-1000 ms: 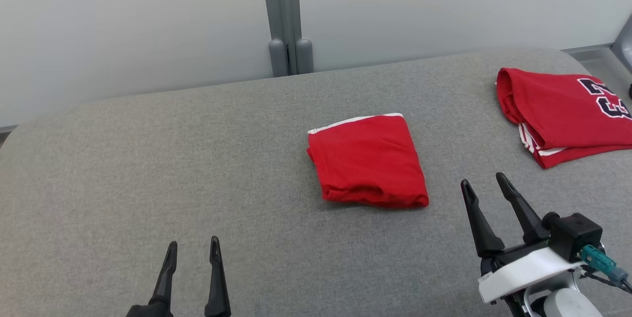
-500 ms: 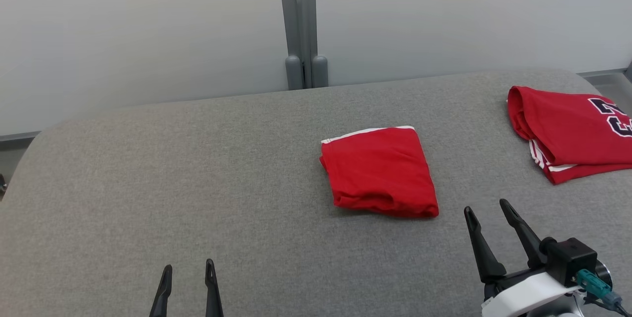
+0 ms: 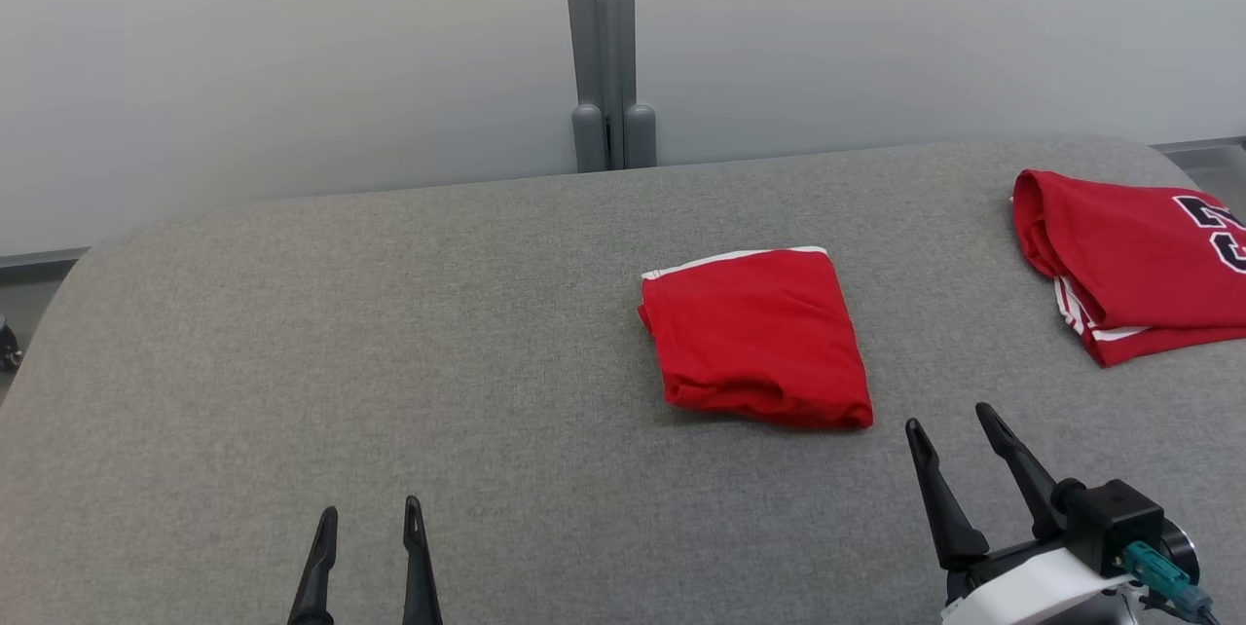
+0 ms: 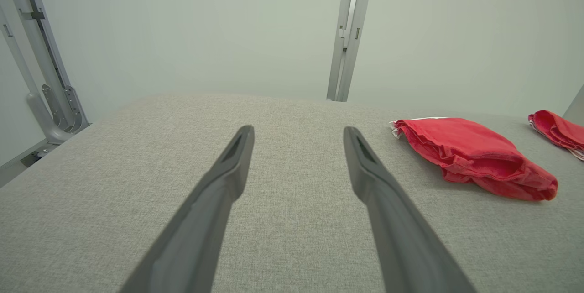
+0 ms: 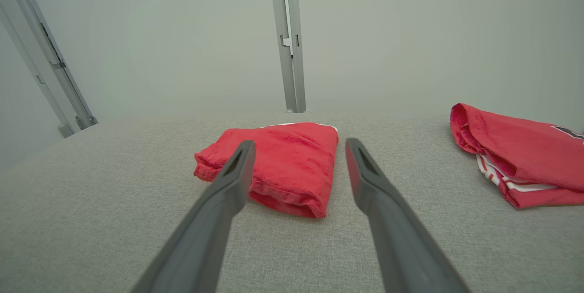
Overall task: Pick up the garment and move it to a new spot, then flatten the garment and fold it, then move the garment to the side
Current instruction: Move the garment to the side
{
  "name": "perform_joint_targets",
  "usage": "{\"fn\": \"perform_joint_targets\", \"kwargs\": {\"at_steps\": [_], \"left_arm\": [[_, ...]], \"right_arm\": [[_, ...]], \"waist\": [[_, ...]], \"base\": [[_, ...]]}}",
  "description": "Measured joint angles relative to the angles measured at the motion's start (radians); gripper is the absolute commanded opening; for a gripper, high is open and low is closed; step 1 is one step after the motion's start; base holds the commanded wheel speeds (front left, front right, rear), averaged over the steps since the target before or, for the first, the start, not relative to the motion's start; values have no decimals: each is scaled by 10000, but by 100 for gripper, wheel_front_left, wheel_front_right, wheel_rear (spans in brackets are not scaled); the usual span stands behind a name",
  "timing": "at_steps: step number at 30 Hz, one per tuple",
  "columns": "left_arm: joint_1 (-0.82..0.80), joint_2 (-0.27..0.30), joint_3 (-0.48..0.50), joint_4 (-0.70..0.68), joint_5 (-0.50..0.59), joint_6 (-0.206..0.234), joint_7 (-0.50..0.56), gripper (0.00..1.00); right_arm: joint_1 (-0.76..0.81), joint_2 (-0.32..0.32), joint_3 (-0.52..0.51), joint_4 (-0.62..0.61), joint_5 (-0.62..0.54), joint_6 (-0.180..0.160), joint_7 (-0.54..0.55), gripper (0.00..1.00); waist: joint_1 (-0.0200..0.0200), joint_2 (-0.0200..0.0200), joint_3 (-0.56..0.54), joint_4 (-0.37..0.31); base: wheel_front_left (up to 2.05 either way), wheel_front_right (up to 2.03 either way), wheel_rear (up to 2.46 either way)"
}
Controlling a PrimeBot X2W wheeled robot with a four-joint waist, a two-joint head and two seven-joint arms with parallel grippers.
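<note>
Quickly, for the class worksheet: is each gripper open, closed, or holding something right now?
Left gripper: open, holding nothing.
Right gripper: open, holding nothing, just short of the folded red cloth garment.

Soft, even, bright light. A thin shadow hugs the garment (image 3: 759, 333) along its edge nearest the right tool (image 3: 946, 416). The wrist views' wide lens tilts the side posts (image 5: 52, 55), and that tool's close fingers (image 5: 214, 220) look slightly soft.

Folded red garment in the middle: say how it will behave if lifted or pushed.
The folded red garment is probably floppy: its rolled near edge sags softly, so lifting one edge would likely undo the fold. It looks light: thin cloth, low stack. On the gray cloth surface it would likely drag and bunch, not slide.
</note>
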Motion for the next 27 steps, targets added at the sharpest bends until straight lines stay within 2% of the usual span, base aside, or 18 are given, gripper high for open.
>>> {"fn": "perform_joint_targets", "kwargs": {"at_steps": [14,27], "left_arm": [[-50,0,6,136,102,4,0,100],[-50,0,-90,176,353,-173,0,100]], "right_arm": [[149,150,-128,-13,-130,0,0,100],[149,192,-230,-31,-130,0,0,100]], "waist": [[0,0,-26,-26],[0,0,65,158]], "base": [[0,0,0],[0,0,0]]}}
